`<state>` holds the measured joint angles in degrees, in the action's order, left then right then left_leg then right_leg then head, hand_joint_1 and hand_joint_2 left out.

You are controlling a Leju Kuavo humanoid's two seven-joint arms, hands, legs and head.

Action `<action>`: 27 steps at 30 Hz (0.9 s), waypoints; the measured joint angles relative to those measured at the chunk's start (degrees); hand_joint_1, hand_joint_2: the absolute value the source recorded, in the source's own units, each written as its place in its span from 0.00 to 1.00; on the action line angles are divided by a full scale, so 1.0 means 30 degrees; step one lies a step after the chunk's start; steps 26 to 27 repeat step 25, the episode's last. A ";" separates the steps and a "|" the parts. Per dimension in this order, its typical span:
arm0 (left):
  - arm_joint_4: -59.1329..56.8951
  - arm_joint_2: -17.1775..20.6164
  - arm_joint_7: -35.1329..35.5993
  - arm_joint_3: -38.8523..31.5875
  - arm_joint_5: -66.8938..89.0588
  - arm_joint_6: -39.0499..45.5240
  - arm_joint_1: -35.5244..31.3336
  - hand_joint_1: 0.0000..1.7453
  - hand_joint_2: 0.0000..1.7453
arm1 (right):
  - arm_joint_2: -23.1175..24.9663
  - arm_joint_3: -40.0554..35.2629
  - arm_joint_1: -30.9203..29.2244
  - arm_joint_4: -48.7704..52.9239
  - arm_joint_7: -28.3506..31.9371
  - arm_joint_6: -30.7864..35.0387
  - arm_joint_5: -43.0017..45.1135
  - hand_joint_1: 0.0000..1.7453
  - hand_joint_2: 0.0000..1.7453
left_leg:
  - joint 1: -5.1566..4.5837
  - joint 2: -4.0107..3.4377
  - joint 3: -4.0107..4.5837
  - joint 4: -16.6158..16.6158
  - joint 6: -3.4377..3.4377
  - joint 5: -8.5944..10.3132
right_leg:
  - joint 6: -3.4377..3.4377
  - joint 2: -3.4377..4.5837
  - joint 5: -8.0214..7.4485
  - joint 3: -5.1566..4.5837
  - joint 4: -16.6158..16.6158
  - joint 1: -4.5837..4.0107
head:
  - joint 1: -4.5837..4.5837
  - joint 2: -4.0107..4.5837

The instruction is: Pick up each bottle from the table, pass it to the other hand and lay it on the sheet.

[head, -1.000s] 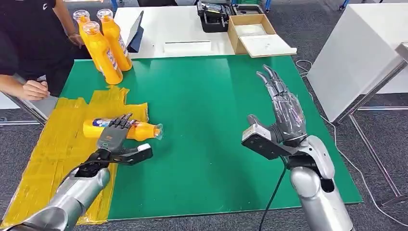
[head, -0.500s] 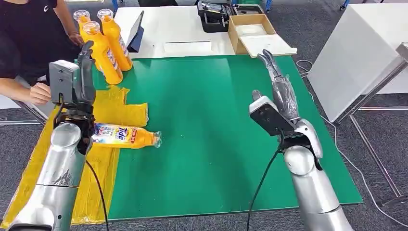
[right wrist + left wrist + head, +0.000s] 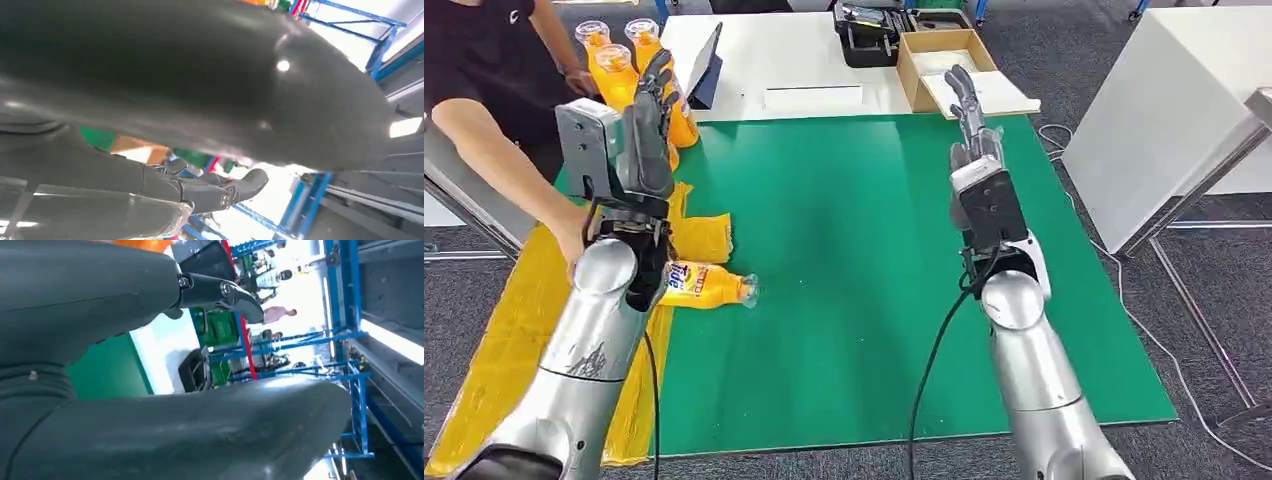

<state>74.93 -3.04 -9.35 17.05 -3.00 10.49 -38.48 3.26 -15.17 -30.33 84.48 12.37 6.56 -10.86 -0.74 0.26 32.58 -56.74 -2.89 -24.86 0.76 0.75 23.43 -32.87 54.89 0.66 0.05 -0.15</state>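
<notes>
Orange bottles are standing three together [image 3: 634, 75] in the upper left of the frame, just beyond my raised left hand [image 3: 646, 130], which I am seeing spread and holding nothing, so that arm is the nearer one for the next pick. I am also counting one lying bottle [image 3: 707, 286] at centre left, long axis running left to right with its cap pointing right, resting across the edge of the yellow sheet [image 3: 514, 330] onto the green mat [image 3: 854, 260]. My right hand [image 3: 972, 125] is pointing up at upper centre, fingers straight and carrying nothing, well apart from every bottle.

place: workshop/lab | cues: blue steel racking [image 3: 350, 340]; green work mat [image 3: 864, 260]; toolcase [image 3: 869, 35]
</notes>
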 measured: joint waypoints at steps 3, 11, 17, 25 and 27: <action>-0.0349 -0.0298 0.0029 0.0174 -0.0109 0.0000 -0.0123 0.00 0.00 | 0.0175 0.0000 -0.0207 -0.0554 -0.0052 -0.0022 0.0117 0.00 0.00 | 0.0000 0.0002 0.0005 -0.0001 0.0000 0.0000 | 0.0000 0.0000 0.0000 -0.0003 0.0000 0.0000 | 0.0006 0.0000; -0.1108 -0.0786 0.0116 0.0233 -0.0342 -0.0423 -0.0364 0.00 0.00 | 0.0401 0.0146 -0.0386 -0.1422 -0.0190 0.0168 0.0074 0.00 0.00 | 0.0000 0.0000 0.0005 -0.0001 0.0000 -0.0001 | 0.0000 0.0000 0.0000 -0.0003 -0.0001 0.0000 | -0.0001 0.0000; -0.1334 -0.0910 0.0117 0.0233 -0.0342 -0.0430 -0.0380 0.00 0.00 | 0.0445 0.0234 -0.0389 -0.1692 -0.0190 0.0233 0.0022 0.00 0.00 | 0.0001 -0.0001 0.0002 -0.0001 0.0000 0.0000 | 0.0000 0.0000 0.0000 -0.0002 0.0000 -0.0001 | -0.0001 0.0000; -0.1378 -0.1092 -0.0029 0.0233 -0.0051 -0.0904 -0.0319 0.00 0.00 | 0.0445 0.0525 -0.0247 -0.1656 -0.0190 0.0583 -0.0947 0.00 0.00 | 0.0000 -0.0001 0.0002 -0.0001 0.0000 -0.0001 | 0.0000 0.0001 0.0000 -0.0003 -0.0001 0.0000 | 0.0007 0.0000; -0.1378 -0.1092 -0.0029 0.0233 -0.0051 -0.0904 -0.0319 0.00 0.00 | 0.0445 0.0525 -0.0247 -0.1656 -0.0190 0.0583 -0.0947 0.00 0.00 | 0.0000 -0.0001 0.0002 -0.0001 0.0000 -0.0001 | 0.0000 0.0001 0.0000 -0.0003 -0.0001 0.0000 | 0.0007 0.0000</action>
